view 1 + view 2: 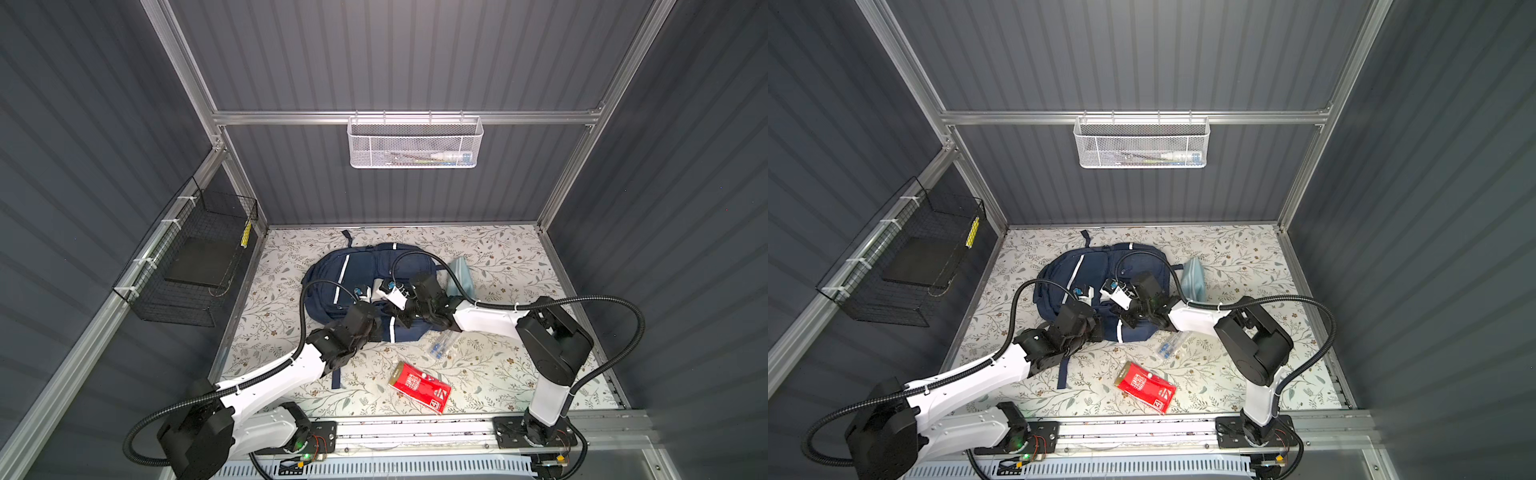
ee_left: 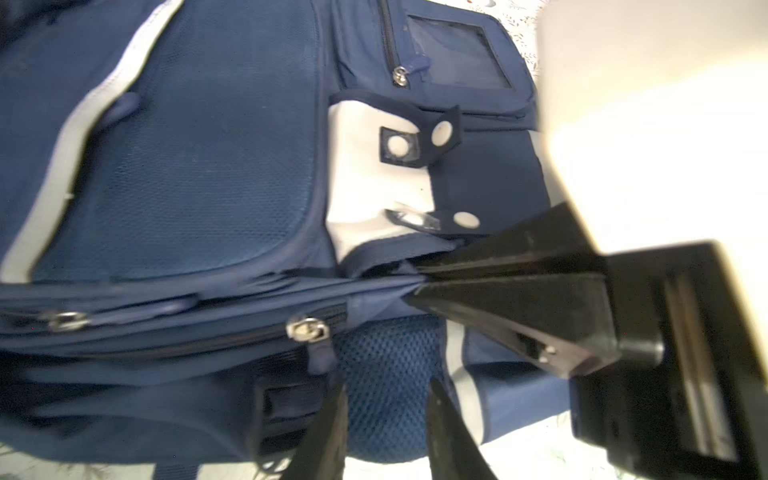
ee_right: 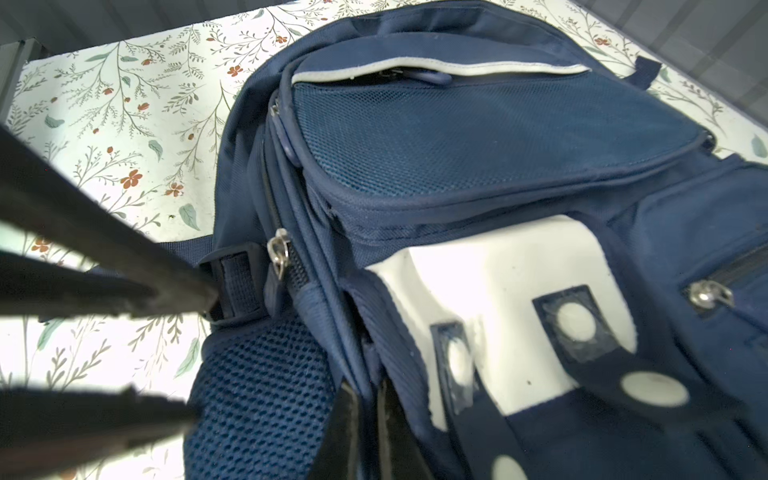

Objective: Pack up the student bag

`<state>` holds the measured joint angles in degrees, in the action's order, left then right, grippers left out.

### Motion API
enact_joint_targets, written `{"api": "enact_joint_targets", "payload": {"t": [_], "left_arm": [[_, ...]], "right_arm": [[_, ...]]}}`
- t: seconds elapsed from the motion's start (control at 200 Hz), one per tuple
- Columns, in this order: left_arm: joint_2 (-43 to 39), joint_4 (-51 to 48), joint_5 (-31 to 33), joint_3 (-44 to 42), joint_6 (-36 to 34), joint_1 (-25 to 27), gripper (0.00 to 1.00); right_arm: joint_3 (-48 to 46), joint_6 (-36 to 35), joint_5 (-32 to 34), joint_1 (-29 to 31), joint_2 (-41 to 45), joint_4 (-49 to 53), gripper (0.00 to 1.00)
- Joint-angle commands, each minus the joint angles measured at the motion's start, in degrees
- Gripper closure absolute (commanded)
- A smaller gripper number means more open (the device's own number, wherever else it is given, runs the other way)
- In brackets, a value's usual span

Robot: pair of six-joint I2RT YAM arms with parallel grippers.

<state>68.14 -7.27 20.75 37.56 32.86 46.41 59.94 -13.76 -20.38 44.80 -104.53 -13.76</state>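
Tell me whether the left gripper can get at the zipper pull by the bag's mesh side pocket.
Probably yes. The left gripper stands open just short of the zipper pull on the student bag, nothing between them; the right gripper pinches a seam to one side.

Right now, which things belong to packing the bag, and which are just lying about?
Job: student bag, right tool pinching its seam, open left tool beside it; likely red packet, clear packet, light-blue pouch.
Idle: white mesh basket, black wire basket.

Grey ribbed walls (image 1: 415,54), floral tabletop (image 1: 519,257), white mesh basket (image 1: 374,145), black wire basket (image 1: 174,309)
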Motion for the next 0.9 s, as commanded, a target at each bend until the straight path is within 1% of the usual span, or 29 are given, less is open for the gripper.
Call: {"api": "enact_joint_targets", "payload": {"t": [0.0, 0.1, 0.165, 0.21, 0.235, 0.28, 0.32, 0.375, 0.44, 0.51, 0.56, 0.615, 0.67, 0.75, 0.77, 0.841, 0.896], "left_arm": [[2.96, -0.95, 5.69, 0.92, 2.61, -0.08, 0.65], [4.17, -2.55, 8.36, 0.93, 4.90, 0.04, 0.65], [4.24, -3.52, 9.95, 1.18, 5.19, 0.04, 0.64], [4.55, -4.28, 11.09, 1.56, 5.19, 0.00, 0.61], [4.70, -4.51, 11.44, 1.78, 5.00, 0.02, 0.57], [5.03, -4.38, 11.51, 2.19, 4.21, 0.02, 0.51], [5.45, -3.63, 11.32, 2.49, 3.18, 0.06, 0.49], [6.22, -2.35, 10.91, 2.84, 1.96, 0.00, 0.47], [7.53, -1.70, 10.75, 3.52, 1.29, 0.02, 0.47], [9.19, -1.90, 11.06, 4.37, 1.11, 0.04, 0.51], [10.10, -2.69, 11.54, 4.84, 1.58, 0.06, 0.58], [10.30, -3.98, 12.36, 5.11, 1.68, 0.03, 0.70], [9.40, -4.80, 12.88, 4.94, 1.68, 0.03, 0.87], [7.56, -6.16, 12.86, 4.54, 1.80, -0.29, 0.99], [7.12, -6.46, 12.35, 4.54, 1.77, -0.48, 1.00], [5.55, -7.50, 10.25, 4.32, 1.57, -1.84, 1.00], [4.67, -7.62, 6.84, 3.79, 0.26, -4.41, 1.00]], "right_arm": [[0.70, 3.60, -3.76, 0.91, 0.42, -1.67, 1.00], [0.61, 5.26, -5.07, 0.99, 0.89, -2.38, 1.00], [0.61, 6.81, -6.57, 1.02, 1.38, -3.17, 1.00], [0.78, 7.61, -7.93, 1.23, 1.64, -3.59, 1.00], [0.83, 7.77, -8.17, 1.42, 1.78, -3.77, 1.00], [1.16, 7.53, -8.27, 2.02, 1.79, -3.67, 1.00], [1.60, 7.20, -8.44, 2.51, 1.79, -3.18, 1.00], [2.08, 6.92, -8.66, 3.03, 1.49, -2.70, 1.00], [2.67, 6.85, -8.88, 3.36, 1.03, -2.10, 1.00], [2.90, 7.20, -8.97, 3.37, 0.88, -1.63, 1.00], [2.66, 7.18, -8.90, 3.37, 0.90, -1.62, 1.00], [2.25, 7.07, -8.48, 3.37, 1.30, -1.62, 1.00], [1.87, 6.82, -8.21, 3.21, 1.62, -1.36, 1.00], [1.19, 6.21, -7.77, 2.78, 1.87, -0.87, 1.00], [1.06, 6.06, -7.62, 2.64, 2.00, -0.64, 1.00], [0.88, 5.54, -7.19, 2.10, 2.01, 0.25, 1.00], [0.88, 5.17, -6.78, 1.71, 2.04, 1.19, 1.00]]}}
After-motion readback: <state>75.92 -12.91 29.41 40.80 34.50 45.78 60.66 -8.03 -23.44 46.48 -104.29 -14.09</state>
